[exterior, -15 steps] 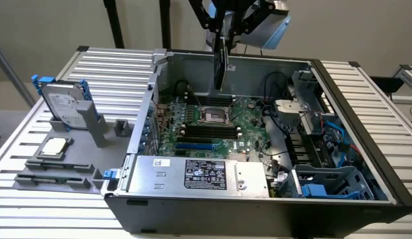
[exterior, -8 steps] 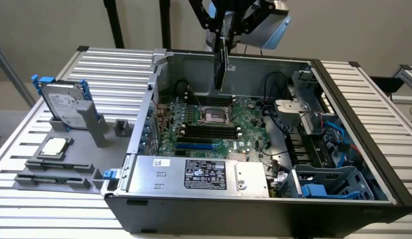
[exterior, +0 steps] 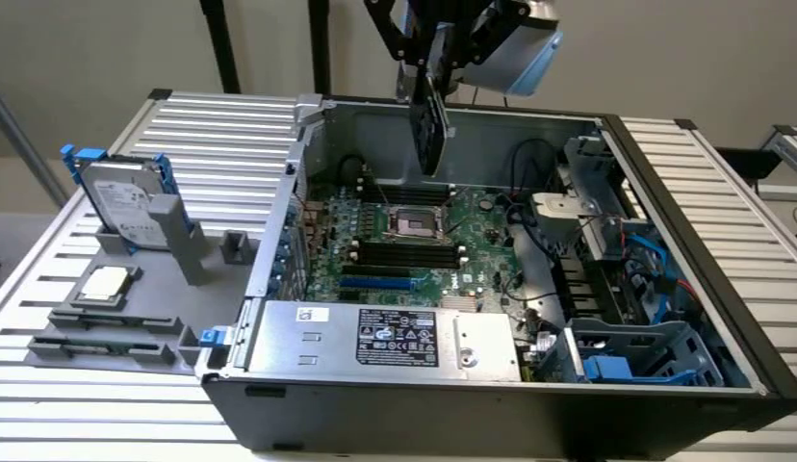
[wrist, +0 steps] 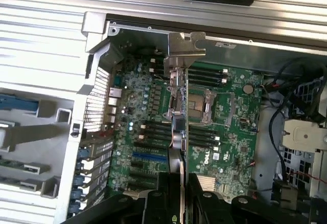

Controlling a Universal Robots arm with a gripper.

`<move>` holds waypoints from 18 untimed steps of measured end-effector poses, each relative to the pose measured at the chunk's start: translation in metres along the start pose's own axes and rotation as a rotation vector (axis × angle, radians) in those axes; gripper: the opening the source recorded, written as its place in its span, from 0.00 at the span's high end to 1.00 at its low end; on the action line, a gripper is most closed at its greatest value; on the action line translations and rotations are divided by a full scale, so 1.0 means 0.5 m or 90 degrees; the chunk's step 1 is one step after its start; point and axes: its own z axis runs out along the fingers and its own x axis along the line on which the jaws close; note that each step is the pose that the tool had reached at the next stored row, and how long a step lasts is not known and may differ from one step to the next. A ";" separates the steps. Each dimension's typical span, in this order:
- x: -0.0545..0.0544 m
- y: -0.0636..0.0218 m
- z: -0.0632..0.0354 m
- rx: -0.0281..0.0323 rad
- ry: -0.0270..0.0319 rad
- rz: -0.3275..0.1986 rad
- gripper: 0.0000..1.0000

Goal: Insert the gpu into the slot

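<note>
My gripper [exterior: 437, 48] hangs above the open computer case, shut on the gpu [exterior: 431, 120]. The black card hangs edge-down, well above the motherboard and in front of the case's far wall. In the wrist view the gpu [wrist: 180, 127] appears edge-on between my black fingers [wrist: 161, 196], with its silver end bracket [wrist: 185, 47] at the far end. The slot [exterior: 376, 285] is a bright-blue strip on the green board, between the black memory strips and the power supply. From the wrist the slot [wrist: 149, 157] lies beside the card's line, apart from it.
A silver labelled power-supply box [exterior: 386, 337] fills the case's near side. The square processor socket [exterior: 416, 223] and black memory strips [exterior: 405, 255] lie mid-board. Cables and a blue drive cage [exterior: 629, 351] sit at the exterior view's right. A hard drive [exterior: 122, 202] stands on the grey tray [exterior: 64, 318].
</note>
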 end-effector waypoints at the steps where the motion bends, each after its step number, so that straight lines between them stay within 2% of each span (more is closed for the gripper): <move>1: 0.000 0.000 0.000 0.0005 0.0009 -0.011 0.74; 18: 0.000 -0.001 0.007 0.0083 0.0156 -0.207 0.74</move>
